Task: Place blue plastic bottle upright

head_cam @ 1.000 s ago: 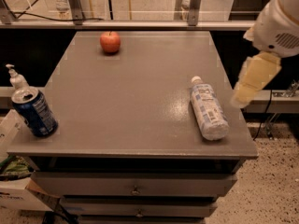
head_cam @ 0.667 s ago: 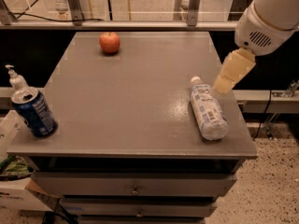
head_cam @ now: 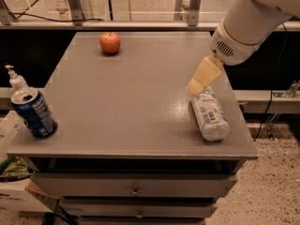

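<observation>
Looking down on a grey counter filling most of the frame. Finding the blue plastic bottle lying on its side at the right of the frame, resting on the counter close to the right edge and not far from the front edge, pointing its base toward the lower right and its neck end toward the upper left. Making out a pale blue-and-white label wrapping the clear body. Not managing to see the cap behind the end effector.

Spotting the end effector, cream-coloured, reaching down and leftward from a thick white arm entering at the upper right corner, and hanging right over the bottle's neck end. Being unable to tell whether touching the bottle or hovering just above it, and likewise being unable to tell whether spread wide, narrowed or gripping anything.

Noting a red apple sitting at the upper left-centre, near the far edge of the counter, well apart from the bottle. Noting a dark blue drink can standing at the lower left corner of the counter, showing its opened top. Catching a small white pump-top bottle just behind the can, at the left edge of the frame. Seeing drawers with small round knobs running under the counter along the bottom.
</observation>
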`<action>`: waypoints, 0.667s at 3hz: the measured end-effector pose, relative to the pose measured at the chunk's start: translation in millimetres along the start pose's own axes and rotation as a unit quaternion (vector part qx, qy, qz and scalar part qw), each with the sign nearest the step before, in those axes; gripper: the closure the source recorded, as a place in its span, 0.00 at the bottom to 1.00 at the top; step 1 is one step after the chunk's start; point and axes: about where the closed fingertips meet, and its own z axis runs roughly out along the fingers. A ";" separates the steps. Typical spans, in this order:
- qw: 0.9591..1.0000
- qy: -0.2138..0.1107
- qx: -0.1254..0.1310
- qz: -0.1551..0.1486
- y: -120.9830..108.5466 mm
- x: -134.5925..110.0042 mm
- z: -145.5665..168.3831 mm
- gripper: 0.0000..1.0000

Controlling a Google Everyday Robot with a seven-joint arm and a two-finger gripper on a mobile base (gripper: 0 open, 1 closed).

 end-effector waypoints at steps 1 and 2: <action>0.999 0.013 0.017 0.048 13.9 -9.5 11.1 0.00; 0.993 0.023 0.034 0.108 23.1 -15.8 17.4 0.00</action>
